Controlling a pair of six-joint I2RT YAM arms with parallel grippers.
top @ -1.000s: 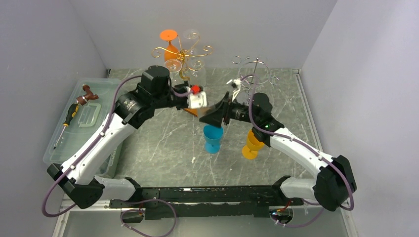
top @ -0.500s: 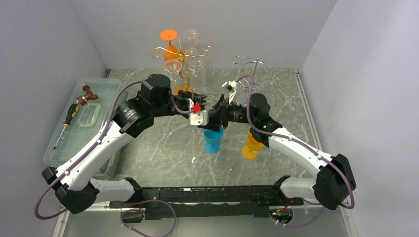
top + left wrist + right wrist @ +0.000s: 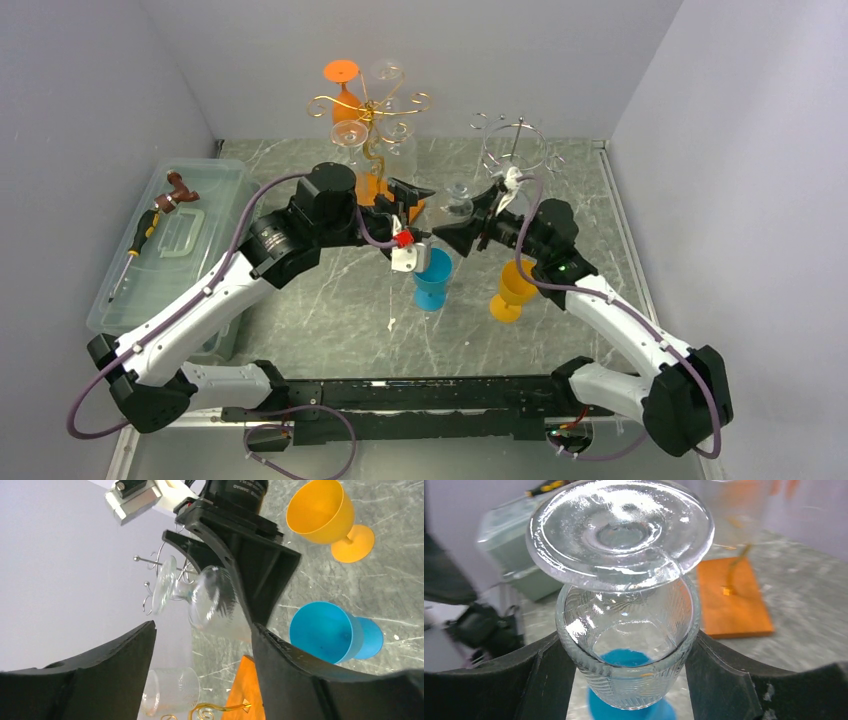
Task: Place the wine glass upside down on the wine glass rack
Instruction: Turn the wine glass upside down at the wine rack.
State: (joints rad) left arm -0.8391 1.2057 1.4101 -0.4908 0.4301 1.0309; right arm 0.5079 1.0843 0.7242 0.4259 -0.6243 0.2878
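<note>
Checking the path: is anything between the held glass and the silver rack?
Nothing visible. The wine glass, held by the right gripper, hangs near the silver rack; the open left gripper lies on the other side.

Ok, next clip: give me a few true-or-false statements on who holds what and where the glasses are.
1. The right gripper grips the clear wine glass by its bowl. True.
2. The left gripper is clamped on the blue goblet. False: it is open and empty; the goblet stands on the table.
3. The yellow goblet lies on its side. False: it stands upright.
4. An orange glass hangs upside down on the gold rack. True.
</note>
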